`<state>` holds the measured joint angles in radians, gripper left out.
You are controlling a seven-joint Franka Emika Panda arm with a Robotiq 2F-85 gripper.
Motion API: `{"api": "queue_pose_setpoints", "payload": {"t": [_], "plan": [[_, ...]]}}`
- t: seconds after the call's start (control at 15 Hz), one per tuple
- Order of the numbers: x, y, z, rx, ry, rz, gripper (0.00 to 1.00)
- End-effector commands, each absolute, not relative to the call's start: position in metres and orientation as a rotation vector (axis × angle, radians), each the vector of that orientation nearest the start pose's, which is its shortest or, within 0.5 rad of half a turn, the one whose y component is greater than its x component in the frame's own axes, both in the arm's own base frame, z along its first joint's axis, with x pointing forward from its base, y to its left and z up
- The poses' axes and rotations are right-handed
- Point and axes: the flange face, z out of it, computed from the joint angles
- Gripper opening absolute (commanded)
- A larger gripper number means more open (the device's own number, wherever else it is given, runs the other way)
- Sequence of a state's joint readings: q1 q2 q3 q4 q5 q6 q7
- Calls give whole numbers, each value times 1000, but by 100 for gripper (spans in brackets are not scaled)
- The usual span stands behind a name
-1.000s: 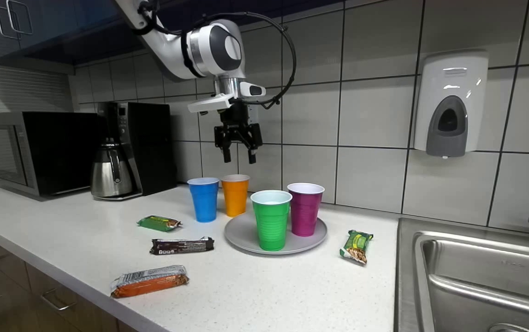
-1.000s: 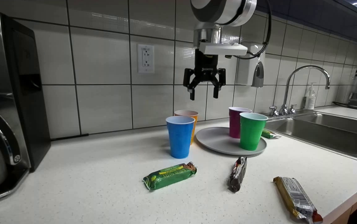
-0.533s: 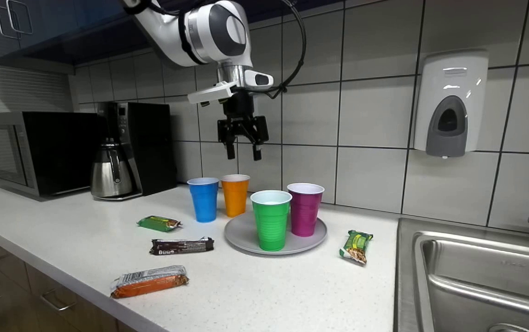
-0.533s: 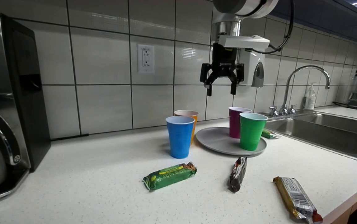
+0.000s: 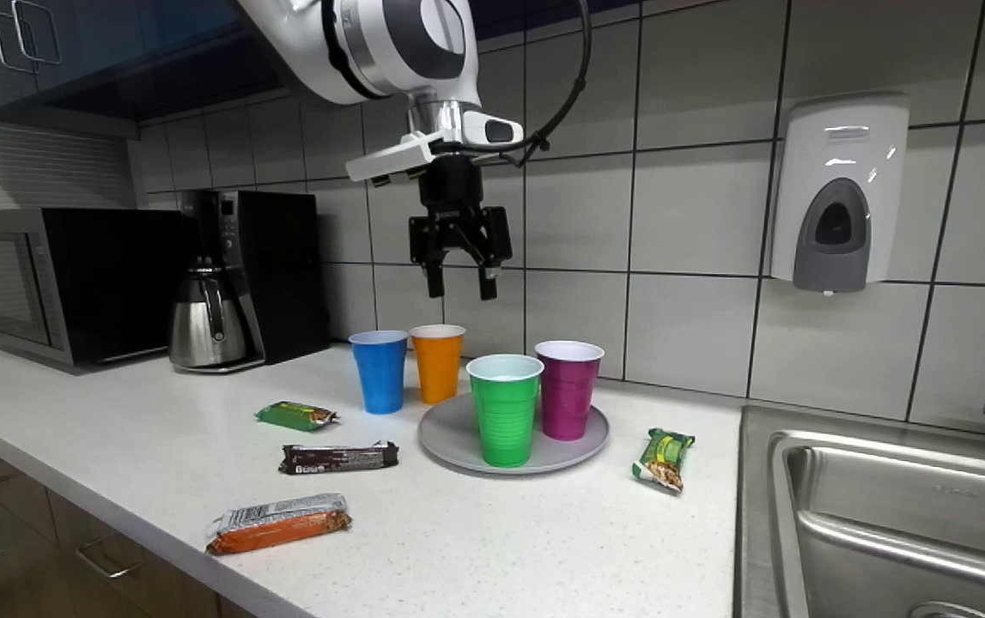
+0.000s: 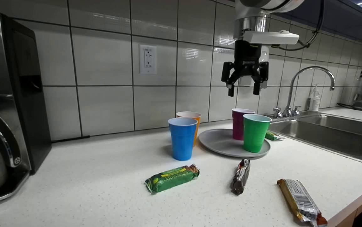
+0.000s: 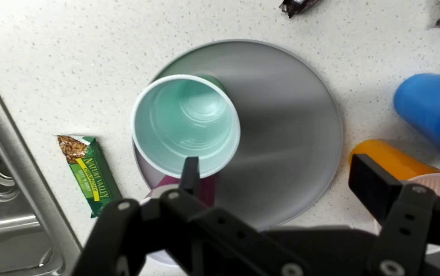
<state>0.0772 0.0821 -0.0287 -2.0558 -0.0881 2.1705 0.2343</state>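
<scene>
My gripper (image 5: 462,287) is open and empty, pointing down above the cups and touching nothing. In an exterior view it (image 6: 244,91) hangs over the grey plate (image 6: 217,142). A green cup (image 5: 507,421) and a purple cup (image 5: 568,399) stand upright on the plate. A blue cup (image 5: 381,378) and an orange cup (image 5: 438,369) stand upright on the counter beside it. In the wrist view, one finger overlaps the rim of the green cup (image 7: 189,115) and the other overlaps the orange cup (image 7: 388,161). The purple cup (image 7: 207,188) is mostly hidden there.
Wrapped bars lie on the counter: green (image 5: 296,416), dark brown (image 5: 339,457), orange (image 5: 282,524) and another green one (image 5: 664,459) near the sink (image 5: 801,549). A coffee maker (image 5: 277,275) and a microwave (image 5: 114,283) stand by the tiled wall. A soap dispenser (image 5: 840,189) hangs there.
The open gripper has moved rightward in the second exterior view, from near the orange and blue cups to over the plate. The cups, plate and bars have not moved.
</scene>
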Motion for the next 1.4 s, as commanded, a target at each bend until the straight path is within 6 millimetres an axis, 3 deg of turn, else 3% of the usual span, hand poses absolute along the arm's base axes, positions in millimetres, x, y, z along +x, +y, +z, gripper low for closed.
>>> {"api": "queue_pose_setpoints", "payload": {"t": [0.0, 0.87, 1.33], "plan": [[548, 3, 406, -3213, 209, -105, 100], [518, -58, 400, -3165, 217, -172, 100], [507, -67, 401, -3139, 185, -182, 100]]}}
